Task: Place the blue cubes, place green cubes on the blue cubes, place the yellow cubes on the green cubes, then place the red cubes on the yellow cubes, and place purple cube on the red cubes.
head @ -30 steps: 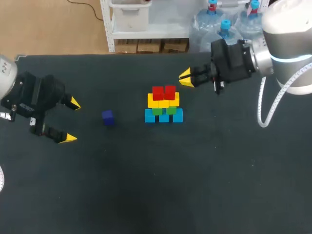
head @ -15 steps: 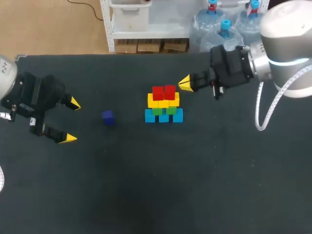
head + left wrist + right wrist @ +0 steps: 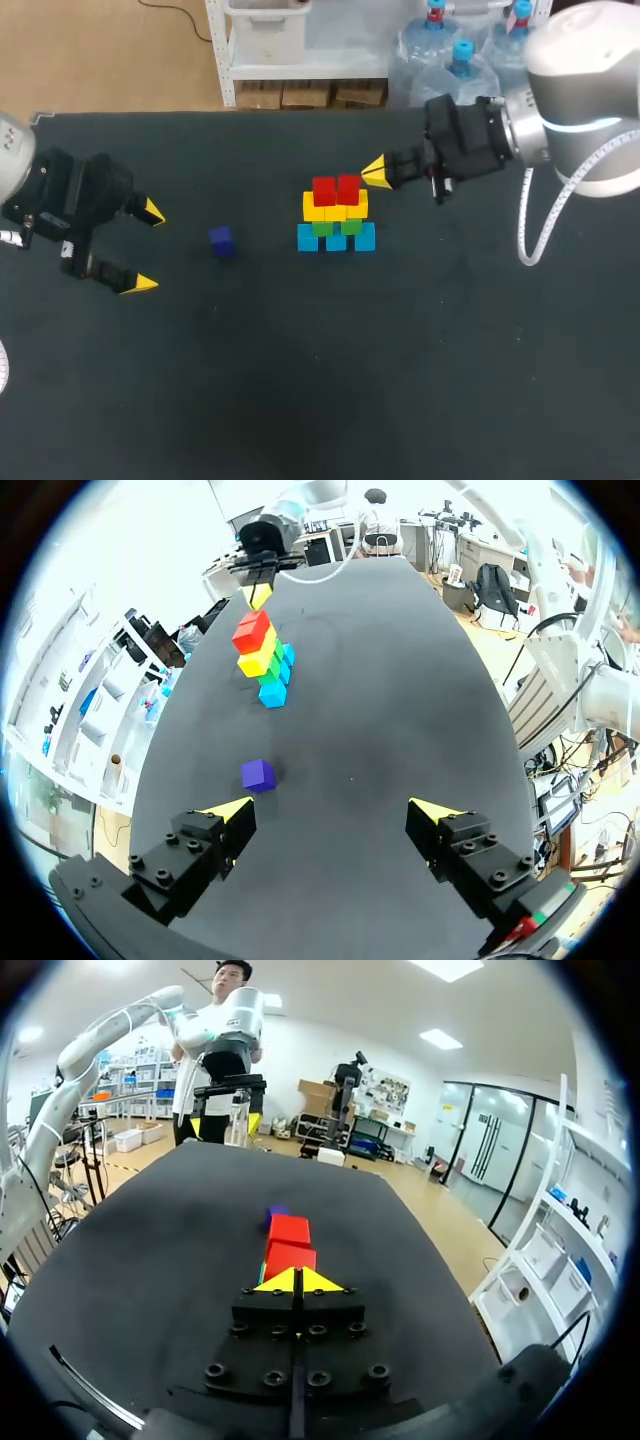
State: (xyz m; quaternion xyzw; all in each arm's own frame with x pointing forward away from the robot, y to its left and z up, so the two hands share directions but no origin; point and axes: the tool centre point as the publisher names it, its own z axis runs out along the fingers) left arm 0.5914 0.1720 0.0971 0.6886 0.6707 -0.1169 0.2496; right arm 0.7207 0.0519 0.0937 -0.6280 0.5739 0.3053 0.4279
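A stack of cubes (image 3: pixel 335 215) stands mid-table: a blue row at the bottom, then green, yellow, and two red cubes (image 3: pixel 336 188) on top. The purple cube (image 3: pixel 221 241) lies alone to the stack's left. My right gripper (image 3: pixel 377 172) is shut and empty, its tips just right of the red cubes and level with them. In the right wrist view the red cubes (image 3: pixel 290 1245) sit directly ahead of that gripper (image 3: pixel 298 1280). My left gripper (image 3: pixel 145 248) hangs open left of the purple cube. In the left wrist view the purple cube (image 3: pixel 258 774) lies just ahead of that gripper (image 3: pixel 333 810), by one finger.
The black table (image 3: pixel 320 380) stretches wide in front of the stack. Its back edge runs a little behind my right gripper.
My right gripper has moved left, closer to the red cubes, and its fingers have closed fully. The left arm and all cubes have stayed put.
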